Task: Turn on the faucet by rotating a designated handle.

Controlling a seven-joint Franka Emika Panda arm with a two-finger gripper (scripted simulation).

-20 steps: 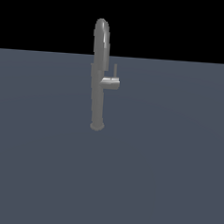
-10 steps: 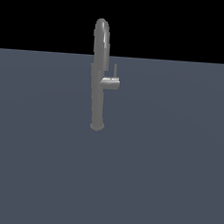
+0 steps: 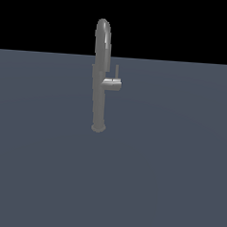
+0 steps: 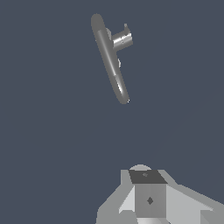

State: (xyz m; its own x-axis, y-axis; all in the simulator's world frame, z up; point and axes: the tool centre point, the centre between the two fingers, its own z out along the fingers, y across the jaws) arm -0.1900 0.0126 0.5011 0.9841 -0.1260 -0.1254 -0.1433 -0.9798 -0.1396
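Note:
The faucet (image 3: 99, 85) is a tall slim grey column with an arched spout, standing on the flat grey-blue floor (image 3: 168, 177). Its handle (image 3: 112, 83) is a short stub on the side toward the exterior view's right, with a thin rod lever (image 3: 117, 71) pointing up. My arm does not show in the exterior view. In the wrist view I see the faucet (image 4: 109, 57) from above, with the handle (image 4: 122, 40) beside it. My gripper (image 4: 148, 177) shows at the picture's edge, well away from the faucet. Its fingers look pressed together with nothing between them.
Only the flat grey-blue floor surrounds the faucet, under a black background. No other objects show in either view.

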